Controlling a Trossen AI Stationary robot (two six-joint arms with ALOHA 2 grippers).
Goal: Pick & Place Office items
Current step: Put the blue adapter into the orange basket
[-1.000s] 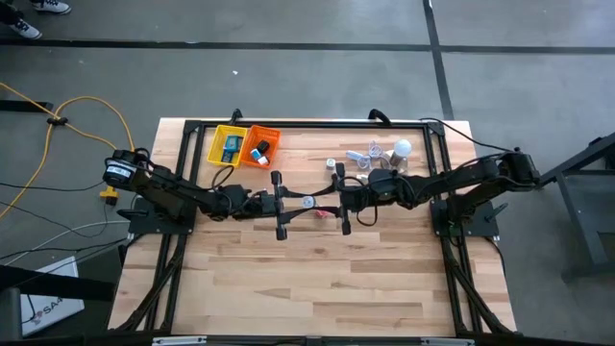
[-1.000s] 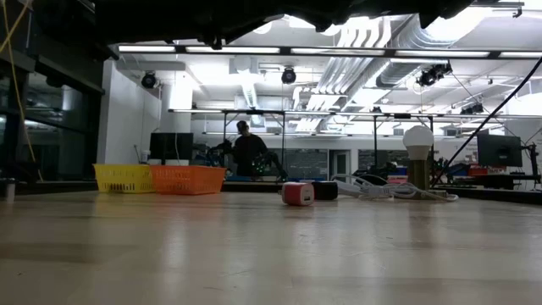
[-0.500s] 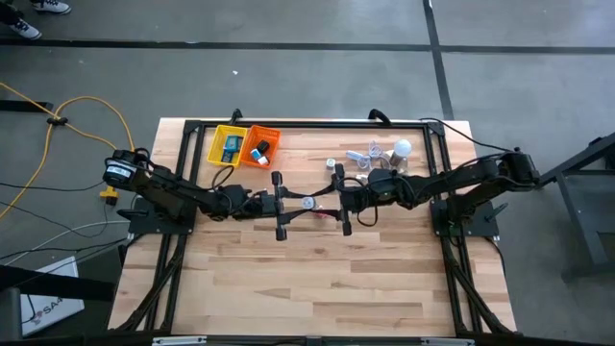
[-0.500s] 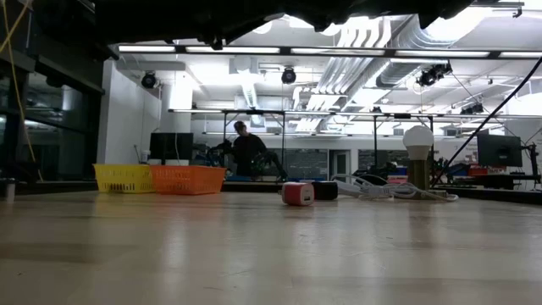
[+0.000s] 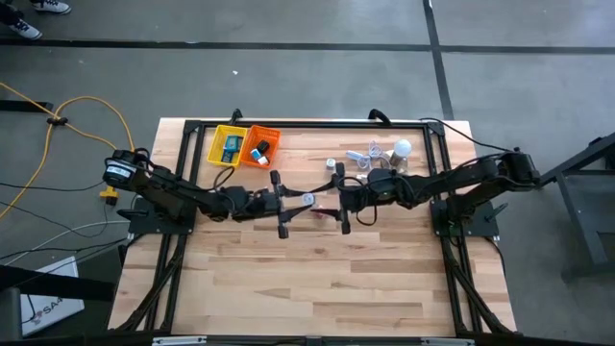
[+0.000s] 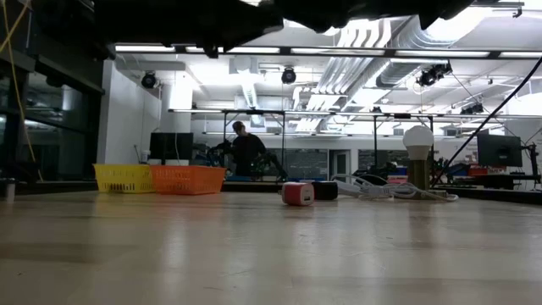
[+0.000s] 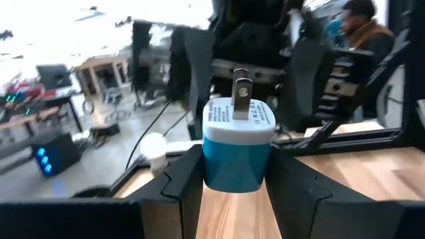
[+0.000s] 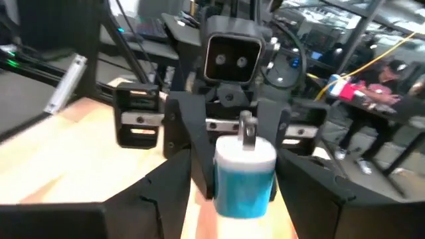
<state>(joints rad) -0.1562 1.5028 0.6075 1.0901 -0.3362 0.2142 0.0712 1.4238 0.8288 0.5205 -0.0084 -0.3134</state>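
While the two arms meet nose to nose above the middle of the table, the high view shows the item only as a pale spot. In the left wrist view the left gripper is clamped on a blue and white plug adapter, its long axis upright between the fingers and its metal prongs pointing up. The right gripper's fingers stand apart at both sides of the adapter. In the low view both grippers are cut off.
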